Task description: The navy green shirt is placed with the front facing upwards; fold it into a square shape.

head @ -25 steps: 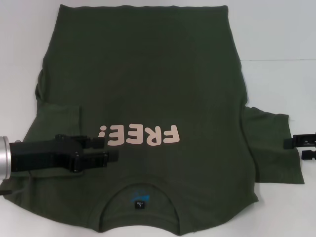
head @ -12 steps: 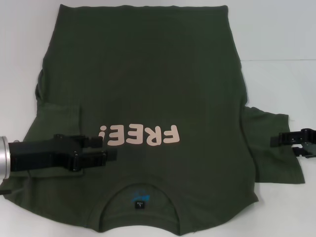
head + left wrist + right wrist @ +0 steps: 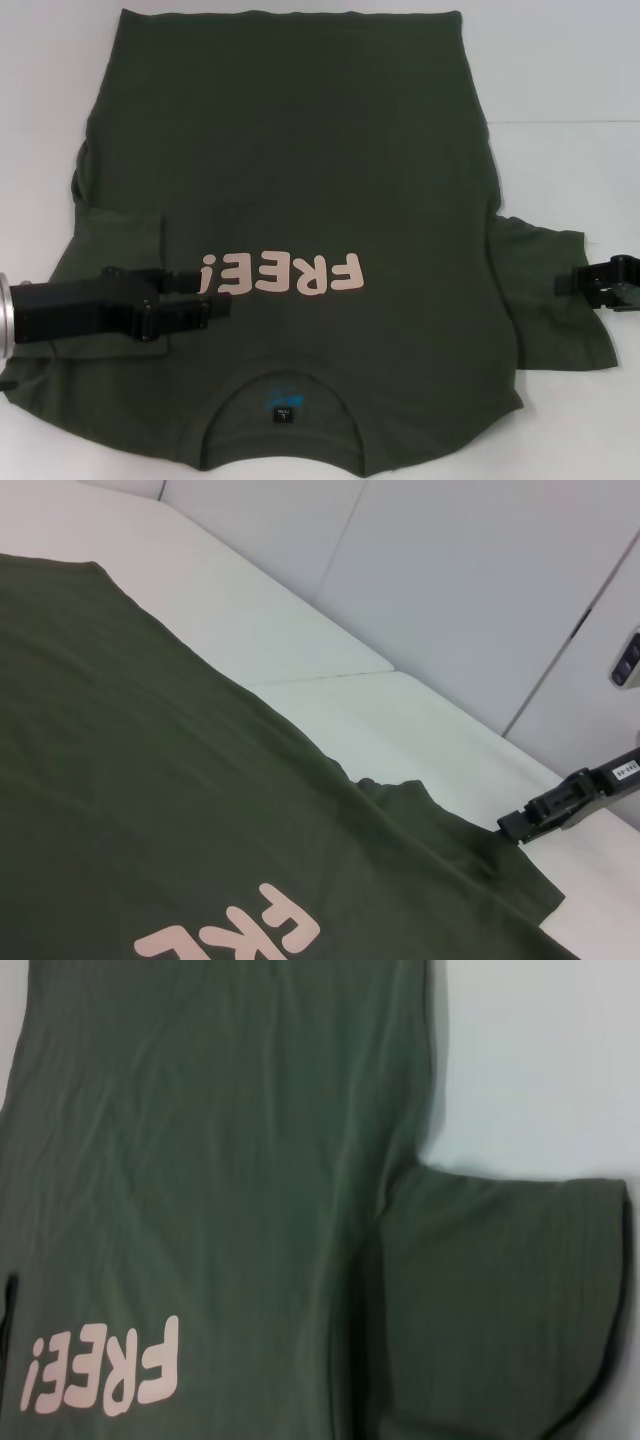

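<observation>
The navy green shirt is spread front-up on the white surface. The left hand is held mostly open over the folded-in sleeve. The right hand is seen at the other sleeve's edge; its state cannot be told.

A: What does the left wrist view show?
B: The navy green shirt lies flat on the white table, filling most of the frame. Part of the pink print sits at the picture's edge.
A: Any gripper?
B: The right gripper, black, at the far sleeve edge. Can't tell how its fingers stand.
</observation>
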`<state>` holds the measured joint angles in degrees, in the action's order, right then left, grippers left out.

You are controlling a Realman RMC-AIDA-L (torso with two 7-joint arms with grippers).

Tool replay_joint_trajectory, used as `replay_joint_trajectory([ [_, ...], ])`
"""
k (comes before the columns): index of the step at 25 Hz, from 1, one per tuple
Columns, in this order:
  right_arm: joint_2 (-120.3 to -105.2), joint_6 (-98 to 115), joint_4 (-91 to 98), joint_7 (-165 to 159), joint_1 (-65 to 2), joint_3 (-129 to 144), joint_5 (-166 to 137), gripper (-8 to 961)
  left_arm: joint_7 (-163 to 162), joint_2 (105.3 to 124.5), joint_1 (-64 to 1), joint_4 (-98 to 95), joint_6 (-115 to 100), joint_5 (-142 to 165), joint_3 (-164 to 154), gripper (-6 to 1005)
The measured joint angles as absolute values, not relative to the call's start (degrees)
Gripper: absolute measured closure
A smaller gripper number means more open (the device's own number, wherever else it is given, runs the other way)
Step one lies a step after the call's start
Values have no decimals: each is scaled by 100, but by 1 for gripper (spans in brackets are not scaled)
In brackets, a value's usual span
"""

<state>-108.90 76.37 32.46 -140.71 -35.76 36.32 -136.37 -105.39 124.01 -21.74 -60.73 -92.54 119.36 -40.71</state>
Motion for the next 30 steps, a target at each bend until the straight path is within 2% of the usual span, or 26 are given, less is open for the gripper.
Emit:
replay_joint_trajectory([
  [1,-10887,7637,3246,-14072,-3574,3641,-13644,250,-10540,12401,-2176,-6073,-9254,11922,-4071,342],
  [6,-10877,7637,3226,-14073,-3590,3664,-13650,491,-10539,12401,-2187,-6073,-9254,11862,-4069,342],
  [12,-10872,7637,3209,-14084,-3619,3677,-13685,708,-10539,12401,-2195,-6073,-9255,11836,-4069,341],
  [17,-10863,7637,3217,-14075,-3598,3691,-13713,927,-10544,12401,-2182,-6073,-9255,11821,-4069,341],
  [30,-10827,7218,3667,-13536,-3325,3589,-13739,948,-10594,12407,-2128,-6073,-9337,11719,-3917,342],
])
